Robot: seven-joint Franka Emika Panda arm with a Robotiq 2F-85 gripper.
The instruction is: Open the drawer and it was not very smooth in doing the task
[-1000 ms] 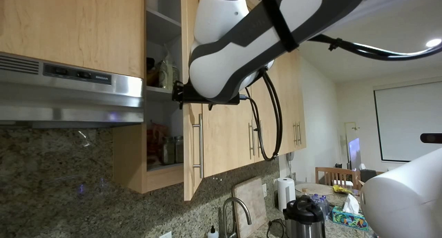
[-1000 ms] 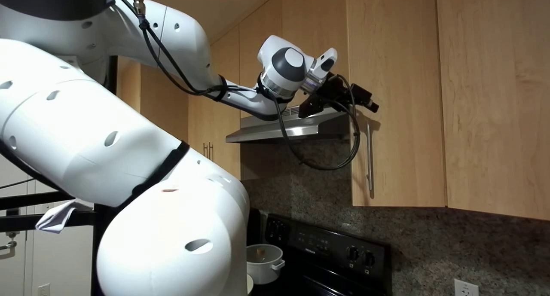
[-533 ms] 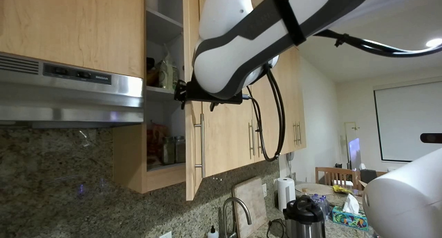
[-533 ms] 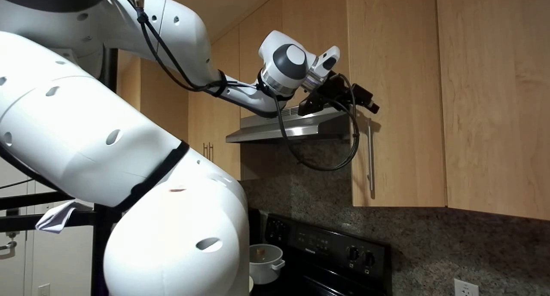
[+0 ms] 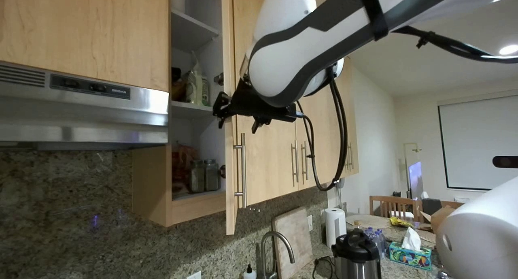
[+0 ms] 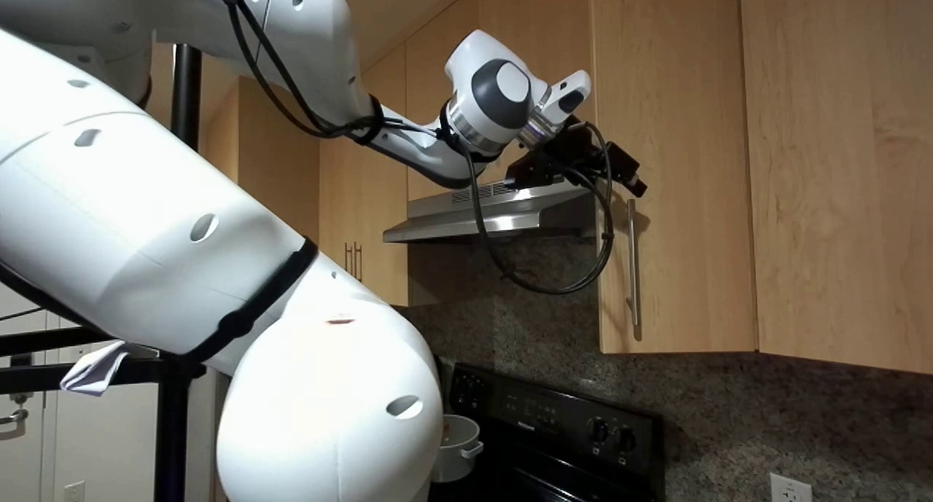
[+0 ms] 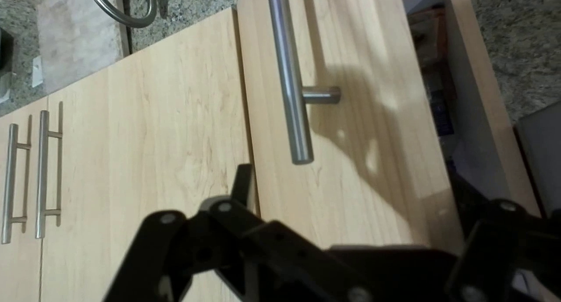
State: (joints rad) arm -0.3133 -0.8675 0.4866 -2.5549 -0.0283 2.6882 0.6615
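- Cabinet door (image 6: 685, 174): tall, narrow, light wood; it stands ajar on its upper cabinet (image 5: 192, 210), the free edge turned outward and the interior exposed.
- Handle (image 6: 633, 265): slim vertical silver bar on the front of the cabinet door, near the free edge.
- Pincer (image 5: 238, 126): released, fingers (image 5: 221, 109) spread wide around the free edge of the cabinet door, just above the handle; one finger lies to the front, the other reaches past the edge to the inner side. Contact with the wood cannot be told.
- Jars (image 5: 197, 176): a pair inside the cabinet, left of the cabinet door in an exterior view; a pale bag (image 5: 197, 86) sits on the shelf (image 5: 192, 107) above.
- Range hood (image 5: 137, 113): silver, left of the cabinet door in both exterior views.
- Faucet (image 5: 289, 252) and pale board (image 5: 294, 240): below the cabinet door and to its right in an exterior view.
- Stove (image 6: 554, 414): black, lower left of the cabinet door in an exterior view, a white pot (image 6: 458, 451) upon it.
- Surface (image 5: 394, 271): stone-patterned, lower right of the cabinet door in an exterior view, bearing an insulated pot (image 5: 356, 252), a paper roll (image 5: 335, 226) and a patterned tissue box (image 5: 410, 255).
- Chair (image 5: 394, 198): wooden, well beyond the cabinet door.
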